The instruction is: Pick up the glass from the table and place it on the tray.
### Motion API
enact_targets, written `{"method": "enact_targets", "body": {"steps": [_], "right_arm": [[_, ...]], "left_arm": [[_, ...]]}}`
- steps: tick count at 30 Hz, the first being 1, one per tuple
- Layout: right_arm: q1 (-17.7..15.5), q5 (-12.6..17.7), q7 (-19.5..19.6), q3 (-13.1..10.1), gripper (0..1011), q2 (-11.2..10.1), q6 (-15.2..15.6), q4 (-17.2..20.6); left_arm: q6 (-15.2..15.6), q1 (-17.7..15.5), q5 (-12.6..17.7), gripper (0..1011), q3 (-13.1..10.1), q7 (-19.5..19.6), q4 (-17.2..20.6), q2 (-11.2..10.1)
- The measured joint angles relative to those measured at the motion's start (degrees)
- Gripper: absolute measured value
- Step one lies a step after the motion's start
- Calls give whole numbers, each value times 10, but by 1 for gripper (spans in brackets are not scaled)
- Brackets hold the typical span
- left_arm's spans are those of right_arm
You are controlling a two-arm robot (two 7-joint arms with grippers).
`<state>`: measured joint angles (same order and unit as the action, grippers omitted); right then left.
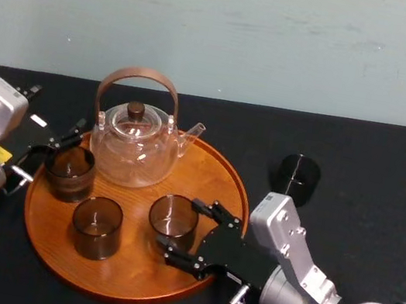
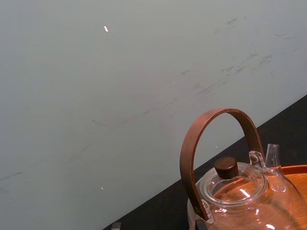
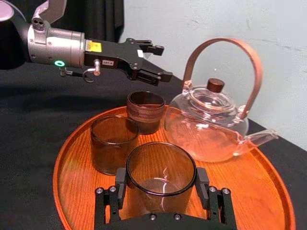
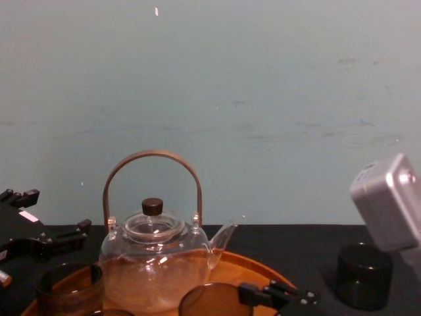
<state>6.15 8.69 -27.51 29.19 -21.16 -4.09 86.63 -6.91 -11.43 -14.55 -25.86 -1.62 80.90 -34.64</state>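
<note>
Orange-brown tray (image 1: 131,269), smoky brown glass (image 1: 172,221), black table (image 1: 389,165).

Pale blue-green wall (image 1: 285,41) well beyond right gripper (image 1: 180,225), plain, evenly lit; faint grey scuffs (image 2: 230,81) and 2 small bright specks (image 2: 105,28) on it; black cloth table (image 1: 391,154) under that gripper runs back to wall's foot; dark drape-like area (image 3: 96,19) behind left gripper (image 3: 158,61), cannot tell what.
</note>
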Motion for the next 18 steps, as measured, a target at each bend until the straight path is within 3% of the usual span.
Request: {"method": "enact_targets", "body": {"steps": [18], "right_arm": [[19,-1,-10,20,891,16,-6,-33]], "left_arm": [[0,0,0,1002,0,0,0,0]]}}
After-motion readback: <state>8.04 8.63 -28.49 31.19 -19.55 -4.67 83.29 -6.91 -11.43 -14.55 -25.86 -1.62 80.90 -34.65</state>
